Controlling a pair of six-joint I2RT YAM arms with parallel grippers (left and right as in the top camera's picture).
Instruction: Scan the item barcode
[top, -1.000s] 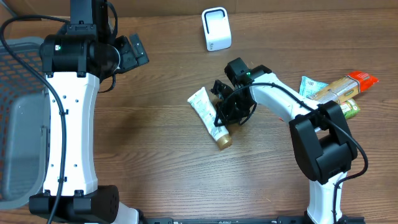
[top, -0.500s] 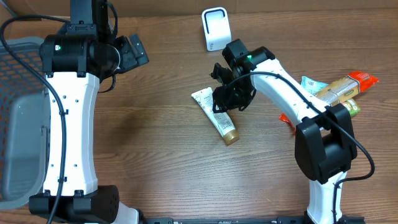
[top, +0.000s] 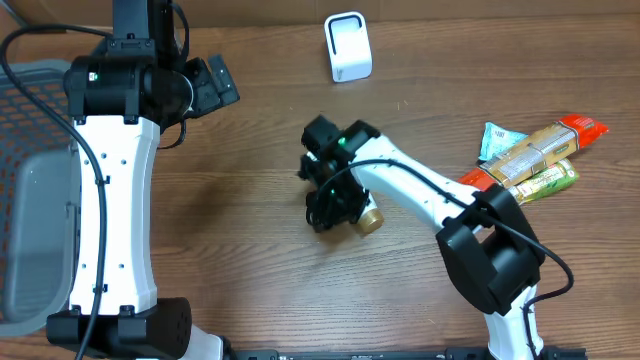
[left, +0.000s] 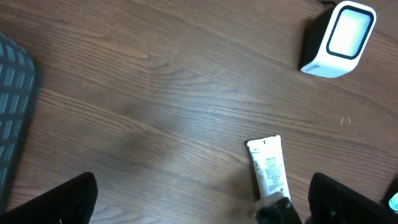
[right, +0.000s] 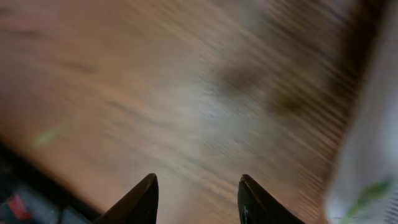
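R tool (right: 198, 178) sits low over the tube (left: 268, 171), mid-counter (top: 250, 280). Its fingers stand partly apart w/ only bare wood in the gap, so nothing's gripped. That wrist view is badly blurred, and the tube shows there only as a white edge off to one side of the fingers. From overhead the tool hides most of the tube, just the gold cap (top: 368, 220) poking out on the R side. L wrist view shows the tube's flat crimped end w/ print on it, lying on the wood and pointing roughly toward the scanner (top: 348, 46). Scanner stands upright near the far edge, well apart from the tube. L tool (left: 202, 180) hangs over the L side, fingers spread wide, empty. Grey basket (top: 25, 190) at the far L; a pile of snack packets (top: 530, 155) on the R, away from the R tool.
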